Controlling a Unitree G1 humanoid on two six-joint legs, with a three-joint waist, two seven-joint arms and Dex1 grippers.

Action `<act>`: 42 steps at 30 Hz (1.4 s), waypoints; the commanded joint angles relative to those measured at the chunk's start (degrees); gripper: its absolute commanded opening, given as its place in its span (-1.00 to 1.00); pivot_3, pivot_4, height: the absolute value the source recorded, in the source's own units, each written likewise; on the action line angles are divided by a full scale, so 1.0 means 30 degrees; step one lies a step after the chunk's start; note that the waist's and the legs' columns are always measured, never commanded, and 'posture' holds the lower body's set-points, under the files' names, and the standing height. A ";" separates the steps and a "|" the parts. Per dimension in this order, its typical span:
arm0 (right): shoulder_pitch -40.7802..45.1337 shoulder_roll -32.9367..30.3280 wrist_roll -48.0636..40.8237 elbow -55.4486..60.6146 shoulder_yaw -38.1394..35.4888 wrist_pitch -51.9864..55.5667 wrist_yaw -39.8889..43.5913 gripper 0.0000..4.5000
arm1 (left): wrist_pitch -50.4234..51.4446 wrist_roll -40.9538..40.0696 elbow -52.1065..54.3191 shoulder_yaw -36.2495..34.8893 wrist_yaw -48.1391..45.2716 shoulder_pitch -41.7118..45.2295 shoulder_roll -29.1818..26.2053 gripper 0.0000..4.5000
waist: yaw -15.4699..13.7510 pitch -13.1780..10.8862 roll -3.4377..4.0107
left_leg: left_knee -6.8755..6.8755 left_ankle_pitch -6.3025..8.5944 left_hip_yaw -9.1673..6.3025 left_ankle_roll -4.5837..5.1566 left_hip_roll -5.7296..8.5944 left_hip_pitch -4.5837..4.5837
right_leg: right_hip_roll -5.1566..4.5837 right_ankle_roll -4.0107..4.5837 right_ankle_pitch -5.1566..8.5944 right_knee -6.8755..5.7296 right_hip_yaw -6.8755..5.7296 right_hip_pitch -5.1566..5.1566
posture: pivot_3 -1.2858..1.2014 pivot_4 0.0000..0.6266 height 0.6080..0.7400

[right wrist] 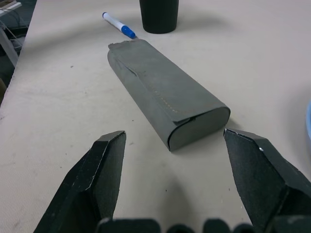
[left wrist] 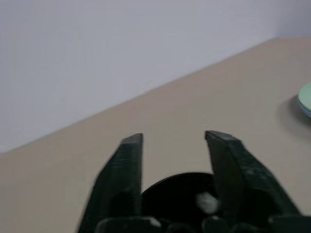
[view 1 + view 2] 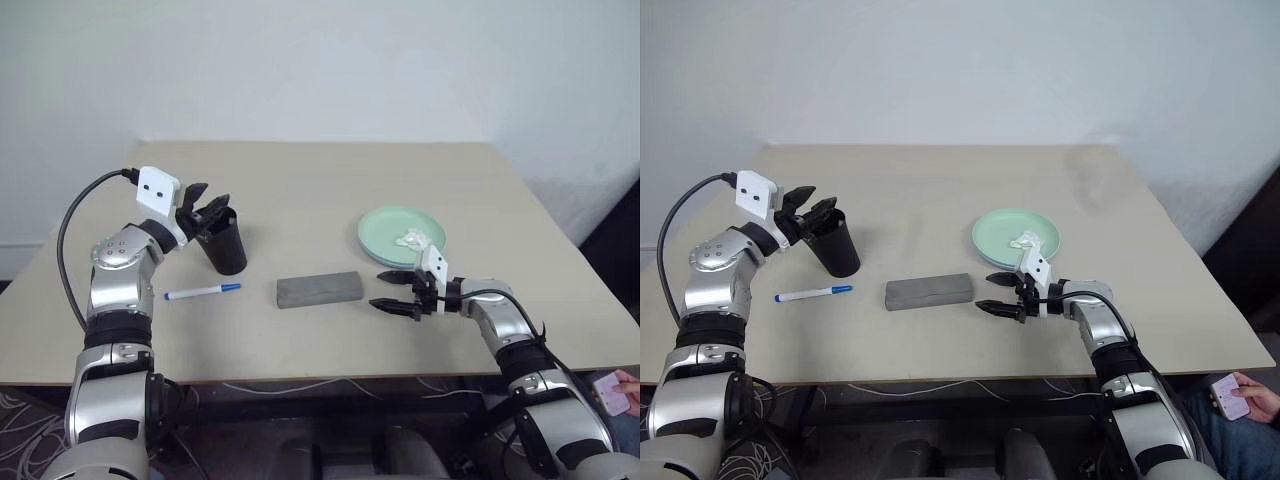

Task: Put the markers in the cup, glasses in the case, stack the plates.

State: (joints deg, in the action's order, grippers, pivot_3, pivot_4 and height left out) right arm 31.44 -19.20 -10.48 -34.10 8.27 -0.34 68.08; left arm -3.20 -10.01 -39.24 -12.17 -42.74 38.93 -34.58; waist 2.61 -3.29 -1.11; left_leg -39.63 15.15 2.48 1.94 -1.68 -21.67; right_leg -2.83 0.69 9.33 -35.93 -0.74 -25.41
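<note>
The left claw (image 3: 205,212) hung at the rim of the matte black tapered plastic cup (image 3: 225,243), its two fingers parted and holding nothing. In the left wrist view a small white tip (image 2: 206,201) showed inside the cup's mouth, most likely one marker already dropped in. To finish that drop cleanly, the claw would best lift straight up so neither finger caught the rim and tipped the cup.

The other thin white marker with a blue cap (image 3: 203,291) lay flat on the beige table (image 3: 330,190), just in front of the cup; a pinch near its middle would suit it.

The right claw (image 3: 397,291) hovered wide open and empty, just beside the flat grey rectangular case (image 3: 319,289). The pale mint green plate (image 3: 400,235) sat on a light blue one beneath it, with something clear and whitish lying on it, perhaps the glasses.
</note>
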 commanded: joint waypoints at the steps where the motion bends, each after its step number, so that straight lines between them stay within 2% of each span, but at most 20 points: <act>1: 0.0338 -0.0181 -0.0123 0.0664 -0.0224 -0.0078 0.0008 0.55 | -0.0158 -0.0286 0.0474 0.0021 -0.0404 0.0744 -0.0290 0.28 | 0.0008 0.0000 0.0000 | 0.0000 0.0000 -0.0001 0.0000 -0.0001 0.0001 | 0.0000 0.0000 0.0000 -0.0001 0.0000 0.0000 | 0.03 -1.00 0.71; 7: 0.0414 -0.0105 -0.0110 0.0595 -0.0187 -0.0085 0.0002 0.55 | 0.1951 -0.1357 0.2258 0.0152 -0.3036 0.0866 -0.0952 0.28 | 0.0018 -0.0001 -0.0002 | 0.0000 0.0000 -0.0004 0.0000 -0.0003 -0.0003 | 0.0002 0.0000 0.0000 -0.0003 -0.0004 -0.0005 | 0.03 -1.00 0.71; 13: 0.0520 -0.0063 -0.0086 0.0468 -0.0144 -0.0116 0.0019 0.55 | 0.7153 -0.4116 0.6245 0.0293 -0.7039 0.0786 -0.2778 0.28 | 0.0048 -0.0006 -0.0007 | 0.0008 0.0002 -0.0005 -0.0001 -0.0003 -0.0014 | 0.0002 0.0000 0.0001 0.0016 -0.0004 -0.0011 | 0.03 -1.00 0.71; 17: 0.0638 -0.0015 -0.0058 0.0302 -0.0121 -0.0177 0.0020 0.55 | 0.9832 -0.4308 0.8450 0.2003 -1.0636 -0.0108 -0.5428 0.28 | 0.0108 -0.0010 -0.0001 | 0.0010 0.0002 -0.0008 -0.0001 -0.0005 -0.0002 | 0.0006 0.0004 0.0003 0.0011 -0.0004 -0.0007 | 0.03 -1.00 0.71; 19: 0.0678 0.0019 -0.0045 0.0240 -0.0115 -0.0208 0.0004 0.55 | 0.9721 -0.3453 0.8680 0.3067 -1.1755 -0.0565 -0.6555 0.28 | 0.0124 -0.0012 0.0003 | 0.0014 0.0002 -0.0003 -0.0002 -0.0007 0.0008 | 0.0006 0.0007 0.0007 0.0011 -0.0001 -0.0006 | 0.03 -1.00 0.71; 21: 0.0723 0.0061 -0.0030 0.0174 -0.0110 -0.0237 -0.0012 0.55 | 0.9008 -0.1766 0.8060 0.4599 -1.2442 -0.0815 -0.7621 0.28 | 0.0122 -0.0017 0.0019 | 0.0019 0.0003 -0.0004 -0.0003 -0.0008 0.0014 | 0.0006 0.0012 0.0010 0.0011 0.0001 -0.0005 | 0.03 -1.00 0.71; 23: 0.0779 0.0112 -0.0001 0.0077 -0.0113 -0.0282 -0.0043 0.55 | 0.8473 -0.0190 0.7163 0.6167 -1.3316 -0.0862 -0.8538 0.44 | 0.0095 -0.0020 0.0014 | 0.0021 0.0000 -0.0014 -0.0003 -0.0019 0.0015 | 0.0009 0.0048 0.0031 0.0007 -0.0010 -0.0004 | 0.03 -1.00 0.71; 24: 0.0810 0.0133 0.0018 0.0025 -0.0120 -0.0302 -0.0063 0.55 | 0.8005 0.0558 0.6587 0.6795 -1.3463 -0.0726 -0.8782 0.53 | 0.0095 -0.0020 0.0014 | 0.0022 0.0000 0.0003 -0.0003 -0.0018 0.0016 | 0.0009 0.0057 0.0037 0.0008 0.0000 -0.0011 | 0.03 -1.00 0.71; 27: 0.0874 0.0171 0.0062 -0.0093 -0.0134 -0.0345 -0.0100 0.55 | 0.7088 0.1803 0.5175 0.7787 -1.3784 -0.0072 -0.8881 0.97 | 0.0076 -0.0019 0.0011 | 0.0025 0.0001 0.0004 -0.0003 -0.0019 0.0009 | 0.0008 0.0062 0.0040 0.0010 0.0000 -0.0018 | 0.03 -1.00 0.71; 32: 0.0882 0.0206 0.0148 -0.0257 -0.0133 -0.0474 -0.0220 0.55 | 0.6029 0.4662 0.1527 0.9792 -1.3701 0.2256 -0.8189 0.99 | -0.0033 -0.0016 -0.0009 | 0.0019 -0.0001 -0.0008 0.0001 -0.0003 -0.0028 | 0.0007 0.0059 0.0039 0.0023 -0.0006 -0.0026 | 0.03 -1.00 0.71; 42: 0.0955 0.0298 0.0304 -0.0458 -0.0201 -0.0584 -0.0427 0.55 | 0.3062 0.7801 -0.4361 1.1678 -1.4272 0.5377 -0.6307 0.99 | -0.0002 -0.0015 -0.0011 | 0.0020 0.0000 0.0002 0.0008 -0.0007 -0.0038 | 0.0009 0.0014 0.0012 0.0022 0.0001 -0.0041 | 0.03 -1.00 0.71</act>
State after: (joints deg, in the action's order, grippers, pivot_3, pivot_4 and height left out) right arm 32.69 -18.31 -9.15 -35.98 8.54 -1.01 67.00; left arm 7.85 11.68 -50.62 22.25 -85.19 52.72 -53.69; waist 2.61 -3.34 -1.14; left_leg -39.57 15.15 2.49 1.97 -1.70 -21.79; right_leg -2.81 0.73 9.37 -35.86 -0.74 -25.53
